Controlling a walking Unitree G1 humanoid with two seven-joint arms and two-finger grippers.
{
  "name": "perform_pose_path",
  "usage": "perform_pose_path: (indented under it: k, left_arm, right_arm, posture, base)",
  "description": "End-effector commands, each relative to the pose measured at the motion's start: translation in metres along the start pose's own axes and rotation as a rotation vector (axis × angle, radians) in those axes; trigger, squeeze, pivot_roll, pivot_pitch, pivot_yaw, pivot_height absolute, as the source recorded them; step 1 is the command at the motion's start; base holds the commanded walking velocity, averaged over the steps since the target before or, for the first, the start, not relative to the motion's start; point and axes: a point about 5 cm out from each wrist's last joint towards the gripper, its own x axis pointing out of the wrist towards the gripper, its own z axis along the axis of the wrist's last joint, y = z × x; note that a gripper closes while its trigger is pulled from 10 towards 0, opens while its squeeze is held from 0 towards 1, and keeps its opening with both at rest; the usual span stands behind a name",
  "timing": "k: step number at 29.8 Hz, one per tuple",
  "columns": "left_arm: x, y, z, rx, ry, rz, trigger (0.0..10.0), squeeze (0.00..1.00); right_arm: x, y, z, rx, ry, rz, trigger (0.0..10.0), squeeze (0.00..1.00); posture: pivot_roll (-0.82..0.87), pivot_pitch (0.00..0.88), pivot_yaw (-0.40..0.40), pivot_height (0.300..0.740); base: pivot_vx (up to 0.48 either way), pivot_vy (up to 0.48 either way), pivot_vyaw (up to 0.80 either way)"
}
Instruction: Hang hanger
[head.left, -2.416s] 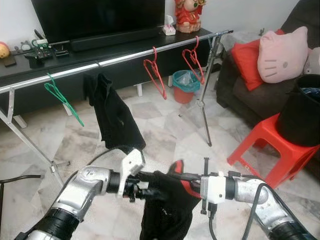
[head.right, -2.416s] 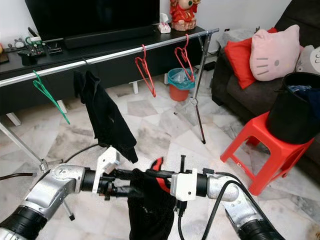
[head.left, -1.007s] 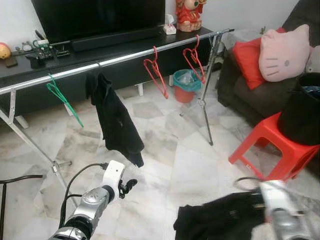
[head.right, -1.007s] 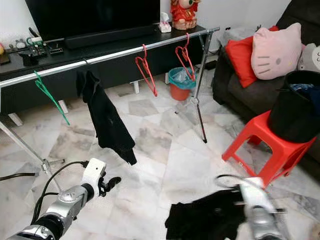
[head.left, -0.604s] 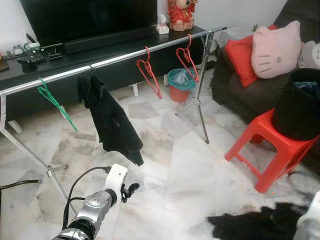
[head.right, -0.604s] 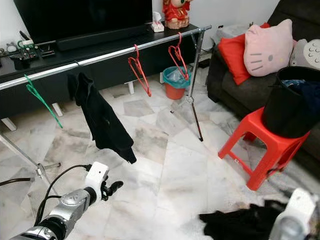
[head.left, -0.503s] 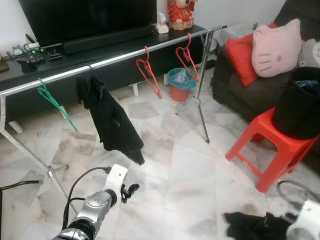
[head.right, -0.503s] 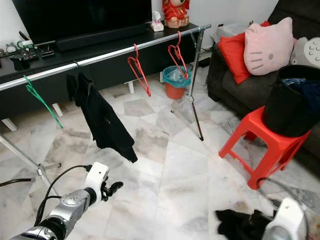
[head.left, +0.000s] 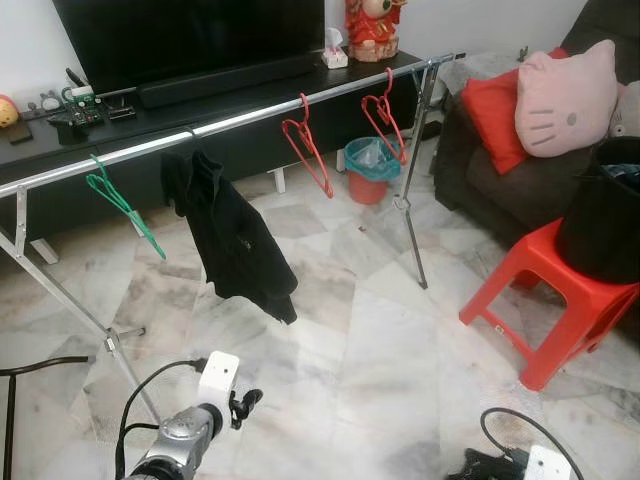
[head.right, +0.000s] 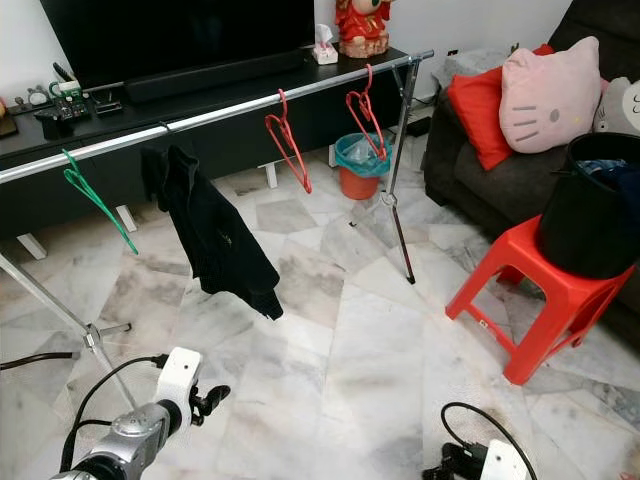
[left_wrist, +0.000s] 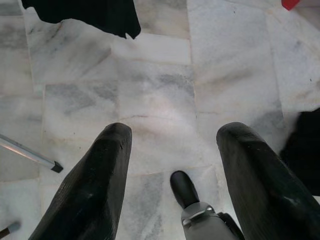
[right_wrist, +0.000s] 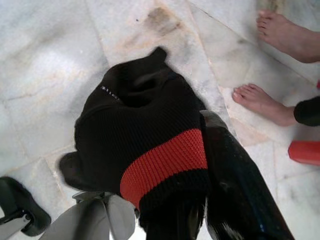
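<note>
A long silver rail (head.left: 250, 118) runs across the room in front of the TV stand. On it hang a green hanger (head.left: 122, 205), a black garment (head.left: 238, 245) and two bare red hangers (head.left: 308, 155) (head.left: 387, 112). My left gripper (left_wrist: 172, 132) is low at my left side, open, with only marble floor between its fingers (left_wrist: 95, 185). My right gripper (right_wrist: 192, 132) is low at my right side, shut on a black knit garment with a red band (right_wrist: 150, 145), which drapes over it and hides one finger. A corner of that garment (head.left: 478, 466) shows at the bottom edge.
A red plastic stool (head.left: 548, 300) carrying a black bucket (head.left: 605, 215) stands at the right, before a dark sofa with cushions (head.left: 565, 95). A teal-lined red bin (head.left: 370, 170) sits behind the rail's right leg (head.left: 415, 225). A person's bare feet (right_wrist: 260, 102) are close to my right gripper.
My left gripper let go of the garment and dropped to my left side. My right gripper carried the black garment down and right, to the bottom edge of the eye views.
</note>
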Motion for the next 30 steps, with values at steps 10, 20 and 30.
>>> perform_pose_path:
  k: [10, 20, 30]
  left_arm:
    - [-0.012, 0.013, -0.031, -0.077, 0.093, 0.082, 10.0, 0.00]
    - [-0.020, 0.024, -0.043, -0.100, 0.124, 0.154, 10.0, 0.00]
    - [-0.020, 0.025, -0.043, -0.119, 0.118, 0.167, 10.0, 0.00]
  right_arm:
    - [0.000, -0.016, -0.005, 0.093, -0.009, -0.083, 10.0, 0.00]
    - [0.000, -0.016, -0.004, 0.071, -0.021, -0.094, 10.0, 0.00]
    - [-0.001, -0.011, -0.003, 0.068, -0.035, -0.084, 10.0, 0.00]
  posture:
    - [-0.02, 0.000, 0.061, 0.740]
    - [-0.01, 0.000, 0.059, 0.740]
    - [-0.02, 0.000, 0.062, 0.740]
  base:
    - [0.000, 0.000, 0.00]
    - [0.000, 0.000, 0.00]
    - [0.235, 0.000, 0.00]
